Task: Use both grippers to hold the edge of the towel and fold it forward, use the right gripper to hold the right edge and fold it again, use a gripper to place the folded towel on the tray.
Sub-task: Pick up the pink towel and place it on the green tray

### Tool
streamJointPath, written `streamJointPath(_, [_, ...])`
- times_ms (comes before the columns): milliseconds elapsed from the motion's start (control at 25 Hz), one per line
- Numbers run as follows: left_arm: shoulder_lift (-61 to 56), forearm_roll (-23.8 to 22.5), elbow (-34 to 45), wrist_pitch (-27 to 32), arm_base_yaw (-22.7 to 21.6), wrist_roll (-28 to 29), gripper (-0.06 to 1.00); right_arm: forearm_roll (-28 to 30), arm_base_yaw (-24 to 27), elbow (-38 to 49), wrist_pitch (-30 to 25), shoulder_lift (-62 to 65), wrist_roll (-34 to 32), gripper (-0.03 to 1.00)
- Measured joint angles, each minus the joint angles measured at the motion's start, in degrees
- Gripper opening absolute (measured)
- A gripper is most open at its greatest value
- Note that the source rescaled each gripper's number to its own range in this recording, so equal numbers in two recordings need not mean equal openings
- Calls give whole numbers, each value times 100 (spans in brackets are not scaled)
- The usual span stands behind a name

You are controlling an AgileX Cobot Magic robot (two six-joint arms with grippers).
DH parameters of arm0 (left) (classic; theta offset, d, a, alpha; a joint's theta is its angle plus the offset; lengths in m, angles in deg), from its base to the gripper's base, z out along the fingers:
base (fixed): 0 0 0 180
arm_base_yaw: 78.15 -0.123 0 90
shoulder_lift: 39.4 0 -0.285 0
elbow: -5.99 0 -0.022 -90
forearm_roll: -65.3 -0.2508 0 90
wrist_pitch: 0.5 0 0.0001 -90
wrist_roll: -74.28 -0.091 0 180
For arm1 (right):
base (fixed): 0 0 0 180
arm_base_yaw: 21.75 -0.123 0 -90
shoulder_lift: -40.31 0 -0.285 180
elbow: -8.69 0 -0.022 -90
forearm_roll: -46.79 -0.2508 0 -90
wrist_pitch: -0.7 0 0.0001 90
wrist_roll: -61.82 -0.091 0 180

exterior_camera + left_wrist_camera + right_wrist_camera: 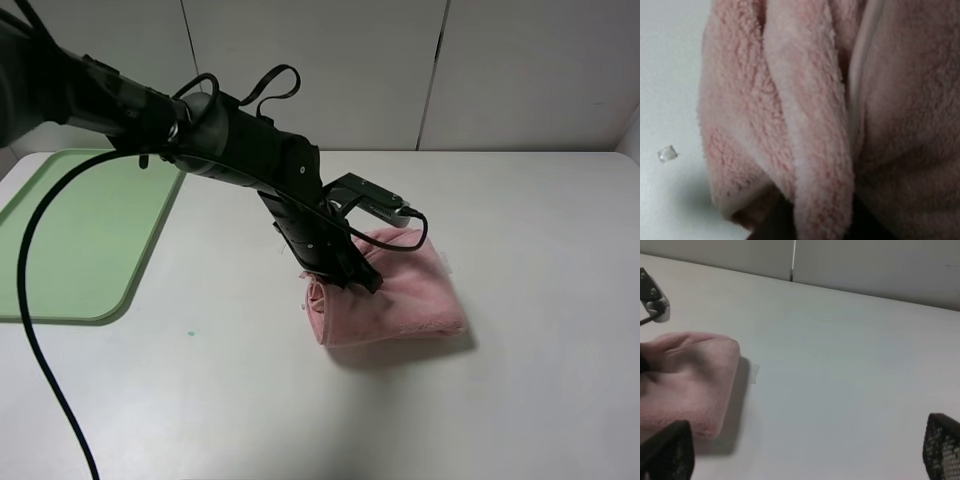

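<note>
The pink towel [400, 290] lies folded into a thick pad in the middle of the table. It fills the left wrist view [805, 115] and shows in the right wrist view [687, 385]. My left gripper [362, 277] reaches across from the left and presses into the towel's near-left part, with bunched folds around its fingers; it appears shut on the cloth. My right gripper [805, 455] is open and empty, high over the table to the right of the towel; it is out of the exterior view. The light-green tray [70, 230] lies at the far left.
The left arm's black cable [30, 330] hangs down over the table in front of the tray. A small clear scrap [667, 153] lies on the table by the towel. A white wall runs behind the table.
</note>
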Motion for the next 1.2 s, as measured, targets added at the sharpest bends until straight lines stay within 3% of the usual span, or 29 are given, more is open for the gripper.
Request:
streamJointPath(320, [-350, -384, 0, 504, -165, 213, 6, 0, 0, 0, 6, 0, 0, 100])
streamJointPath(640, [-862, -777, 10, 982, -563, 273, 6, 0, 0, 0, 6, 0, 0, 100])
streamJointPath(1200, [-1410, -1069, 35, 1624, -1380, 279, 6, 0, 0, 0, 6, 0, 0, 100])
